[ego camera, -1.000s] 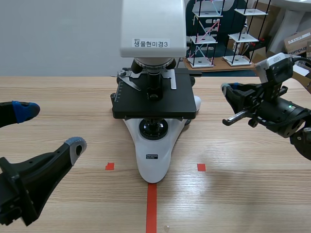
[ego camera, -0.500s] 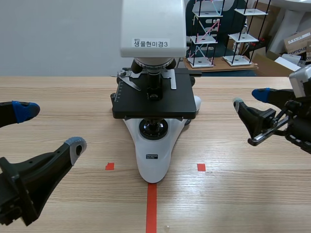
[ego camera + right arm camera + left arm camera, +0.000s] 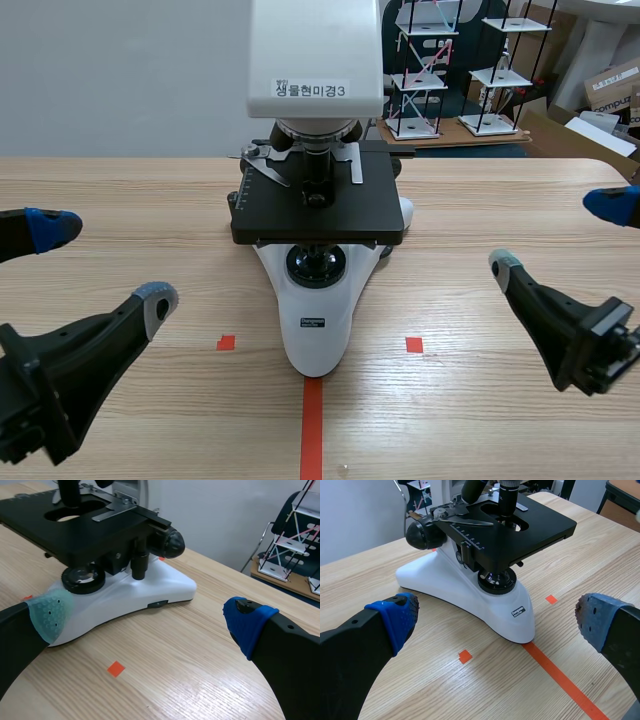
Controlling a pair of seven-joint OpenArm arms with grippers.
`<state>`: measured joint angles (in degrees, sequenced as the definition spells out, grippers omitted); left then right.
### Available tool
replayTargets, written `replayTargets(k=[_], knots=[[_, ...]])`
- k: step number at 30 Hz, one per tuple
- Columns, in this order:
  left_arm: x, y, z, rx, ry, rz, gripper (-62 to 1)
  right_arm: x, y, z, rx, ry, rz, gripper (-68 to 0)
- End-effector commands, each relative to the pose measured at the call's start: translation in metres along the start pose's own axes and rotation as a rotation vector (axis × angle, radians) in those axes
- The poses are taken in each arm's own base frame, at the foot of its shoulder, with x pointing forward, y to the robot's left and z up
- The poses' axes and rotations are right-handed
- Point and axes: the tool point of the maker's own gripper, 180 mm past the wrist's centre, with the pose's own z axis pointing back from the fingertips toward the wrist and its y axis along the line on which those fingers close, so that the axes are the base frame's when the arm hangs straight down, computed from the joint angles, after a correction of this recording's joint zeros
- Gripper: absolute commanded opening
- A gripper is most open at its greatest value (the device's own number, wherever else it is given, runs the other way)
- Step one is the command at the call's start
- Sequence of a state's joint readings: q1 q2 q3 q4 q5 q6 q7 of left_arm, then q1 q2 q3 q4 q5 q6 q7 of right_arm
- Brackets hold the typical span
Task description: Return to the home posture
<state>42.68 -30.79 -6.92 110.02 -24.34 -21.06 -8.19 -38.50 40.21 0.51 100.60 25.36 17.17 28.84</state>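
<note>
On the wooden table (image 3: pixel 150 190) the microscope (image 3: pixel 316 200) stands at the middle, the left gripper (image 3: pixel 105 262) near left and the right gripper (image 3: pixel 558 235) near right. Both are well clear of it, fingers spread wide and holding nothing. Homing looks almost complete; any remaining travel should bring only the right gripper slightly toward the front of the table.

L gripper (image 3: pixel 100 263), lower left of frame: two thick matte-black fingers, tapering to rounded tips. L blue pad (image 3: pixel 48 228) caps one tip, L grey-blue pad (image 3: pixel 157 297) the other. R gripper (image 3: pixel 558 235), right edge: same black build w/ blocky stepped base; R blue pad (image 3: pixel 610 205) & R grey-green pad (image 3: pixel 505 266). Close up, pads look soft, covered w/ fine dots.
</note>
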Motion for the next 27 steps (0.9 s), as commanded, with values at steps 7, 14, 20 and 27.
replayTargets(k=[7,14,20,27], knots=[[0.006,0.000,0.000,0.004,-0.028,0.006,1.4,0.022,0.017,0.013,0.032,-0.018,-0.010,0.4],[0.006,0.000,0.000,0.004,-0.028,0.006,1.4,0.027,0.025,0.014,0.048,-0.022,-0.019,0.4],[0.006,0.000,0.000,0.004,-0.028,0.006,1.4,0.027,0.025,0.014,0.048,-0.022,-0.019,0.4],[0.006,0.000,0.000,0.004,-0.028,0.006,1.4,0.030,0.021,0.014,0.040,-0.029,-0.005,0.4]])
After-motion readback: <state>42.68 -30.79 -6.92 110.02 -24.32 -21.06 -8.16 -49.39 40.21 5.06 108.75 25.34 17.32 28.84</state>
